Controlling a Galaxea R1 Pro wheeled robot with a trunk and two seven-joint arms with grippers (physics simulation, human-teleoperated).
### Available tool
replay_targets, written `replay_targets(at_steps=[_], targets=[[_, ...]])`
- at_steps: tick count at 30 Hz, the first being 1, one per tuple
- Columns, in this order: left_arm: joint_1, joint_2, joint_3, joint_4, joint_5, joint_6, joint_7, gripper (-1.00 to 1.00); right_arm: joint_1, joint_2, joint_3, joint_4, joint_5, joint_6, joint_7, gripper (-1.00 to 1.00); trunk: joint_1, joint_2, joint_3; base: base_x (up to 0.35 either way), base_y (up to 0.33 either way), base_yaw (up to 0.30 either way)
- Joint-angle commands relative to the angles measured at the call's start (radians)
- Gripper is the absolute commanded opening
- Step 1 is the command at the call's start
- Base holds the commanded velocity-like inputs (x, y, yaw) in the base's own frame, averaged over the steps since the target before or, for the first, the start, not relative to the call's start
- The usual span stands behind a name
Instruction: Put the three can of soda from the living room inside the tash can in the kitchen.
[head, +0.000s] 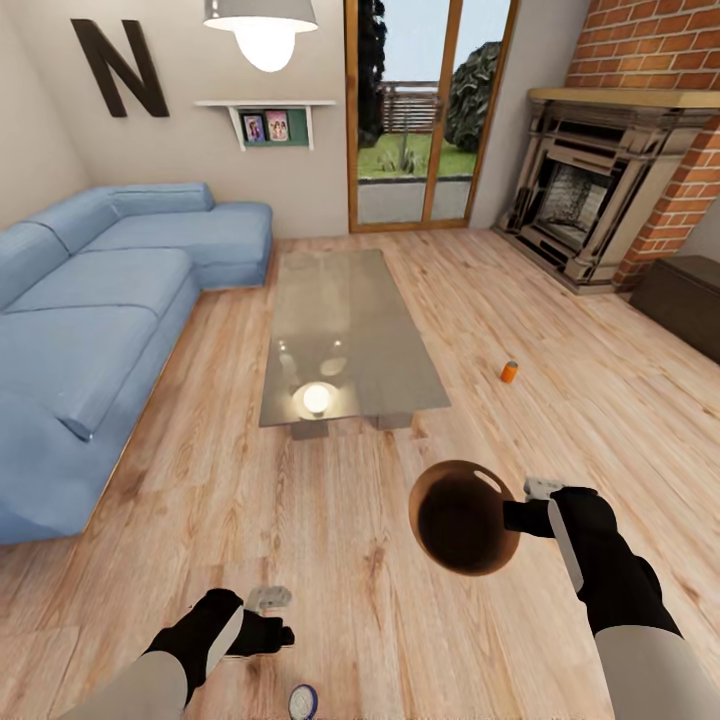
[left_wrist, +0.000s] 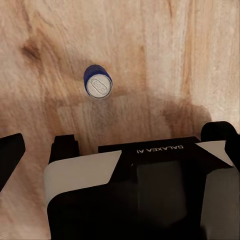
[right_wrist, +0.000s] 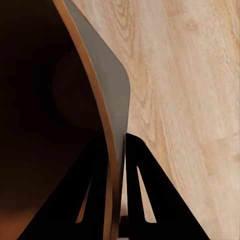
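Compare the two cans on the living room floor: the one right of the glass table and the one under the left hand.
The can right of the table is orange, while the can by the left hand is blue. The orange can lies out in the room, far from both hands; the blue can stands close in front of the left hand, untouched. Both stand upright on the wood floor with grey metal tops.
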Motion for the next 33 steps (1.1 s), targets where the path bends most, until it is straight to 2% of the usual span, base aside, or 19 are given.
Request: replay_targets(at_steps=[1, 4, 6, 7, 12, 18, 27, 33], targets=[[-0.016, 0.002, 0.000, 0.000, 0.001, 0.000, 0.006, 1.00, 0.000, 0.000, 0.000, 0.000, -0.018, 0.001, 0.004, -1.00, 0.000, 0.000, -0.002, 0.000, 0.000, 0.000], [-0.050, 0.007, -0.001, -0.001, 0.017, 0.001, 0.008, 1.00, 0.000, 0.000, 0.001, 0.000, -0.016, 0.001, 0.004, -1.00, 0.000, 0.000, -0.006, 0.000, 0.000, 0.000], [-0.080, 0.015, -0.001, -0.001, 0.053, 0.001, 0.009, 1.00, 0.000, 0.000, 0.002, 0.000, -0.016, 0.001, 0.004, -1.00, 0.000, 0.000, -0.010, 0.000, 0.000, 0.000], [-0.095, 0.023, -0.001, 0.000, 0.084, 0.002, 0.008, 1.00, 0.000, 0.000, 0.002, 0.000, -0.015, 0.001, 0.004, -1.00, 0.000, 0.000, -0.011, 0.000, 0.000, 0.000], [-0.116, 0.046, -0.003, 0.001, 0.144, -0.003, 0.010, 1.00, 0.000, 0.001, 0.003, 0.000, -0.014, 0.001, 0.004, -1.00, 0.000, 0.000, -0.019, 0.000, 0.000, 0.000], [-0.122, 0.055, -0.003, 0.001, 0.160, -0.009, 0.012, 1.00, 0.000, 0.002, 0.005, 0.000, -0.014, 0.001, 0.004, -1.00, 0.000, 0.000, -0.029, 0.000, 0.000, 0.000], [-0.122, 0.057, -0.003, 0.003, 0.163, 0.002, 0.015, 1.00, 0.000, 0.002, 0.005, 0.001, -0.014, 0.001, 0.004, -1.00, 0.000, 0.000, -0.043, 0.000, 0.000, 0.000], [-0.122, 0.057, -0.004, 0.003, 0.161, 0.001, 0.047, 1.00, 0.000, 0.002, 0.005, 0.000, -0.014, 0.001, 0.004, -1.00, 0.000, 0.000, -0.053, 0.000, 0.000, 0.000]])
